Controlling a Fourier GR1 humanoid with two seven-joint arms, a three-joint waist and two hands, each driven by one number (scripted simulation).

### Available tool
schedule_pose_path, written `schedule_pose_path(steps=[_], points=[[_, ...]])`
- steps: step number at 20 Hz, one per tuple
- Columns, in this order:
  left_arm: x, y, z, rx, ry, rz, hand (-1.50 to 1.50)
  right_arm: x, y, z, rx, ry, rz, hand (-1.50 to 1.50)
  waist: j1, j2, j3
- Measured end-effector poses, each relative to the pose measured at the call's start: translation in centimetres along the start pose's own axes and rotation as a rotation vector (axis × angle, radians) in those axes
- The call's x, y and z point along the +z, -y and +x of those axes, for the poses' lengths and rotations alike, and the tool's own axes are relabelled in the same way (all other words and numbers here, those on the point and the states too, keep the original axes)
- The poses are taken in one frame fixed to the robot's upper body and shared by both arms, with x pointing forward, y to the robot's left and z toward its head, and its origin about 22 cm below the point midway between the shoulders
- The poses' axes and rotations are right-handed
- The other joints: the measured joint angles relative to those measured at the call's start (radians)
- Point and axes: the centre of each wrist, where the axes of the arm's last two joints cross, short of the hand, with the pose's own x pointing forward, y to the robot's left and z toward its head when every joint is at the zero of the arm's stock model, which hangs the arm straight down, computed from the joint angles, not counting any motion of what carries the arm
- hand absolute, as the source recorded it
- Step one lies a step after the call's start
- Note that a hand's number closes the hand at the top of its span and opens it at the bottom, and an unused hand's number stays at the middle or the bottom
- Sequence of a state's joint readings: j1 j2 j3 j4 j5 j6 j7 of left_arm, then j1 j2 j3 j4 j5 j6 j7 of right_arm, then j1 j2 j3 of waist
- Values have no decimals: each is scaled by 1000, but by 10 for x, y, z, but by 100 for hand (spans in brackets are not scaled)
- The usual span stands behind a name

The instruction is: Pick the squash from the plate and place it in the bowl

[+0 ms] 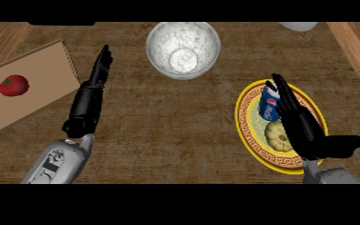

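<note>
Two hands were in your view: the left hand [89, 100] rested with straight fingers; the bowl [183, 49] held nothing; the squash [276, 134] lay on the plate [246, 124], under your right hand [299, 119], fingers straight, so nothing was picked yet.

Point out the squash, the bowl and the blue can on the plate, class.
squash [276, 134], head view, on its pale ribbed top left of the right hand.
bowl [163, 42], head view, on its inner left wall.
blue can [269, 106], head view, on its label side.
</note>
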State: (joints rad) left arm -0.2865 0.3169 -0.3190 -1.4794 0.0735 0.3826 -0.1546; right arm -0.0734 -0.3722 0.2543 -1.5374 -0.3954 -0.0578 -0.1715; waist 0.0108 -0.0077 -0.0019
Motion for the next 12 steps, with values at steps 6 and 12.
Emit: schedule_pose_path(steps=[6, 12], points=[[1, -37, -12, 26, -208, -31, 0, 5, 23, 16, 253, 144, 68, 150, -12, 3, 1], [11, -58, -21, 87, -380, -81, 0, 19, 42, 18, 678, 412, 85, -150, -22, -3, -1]])
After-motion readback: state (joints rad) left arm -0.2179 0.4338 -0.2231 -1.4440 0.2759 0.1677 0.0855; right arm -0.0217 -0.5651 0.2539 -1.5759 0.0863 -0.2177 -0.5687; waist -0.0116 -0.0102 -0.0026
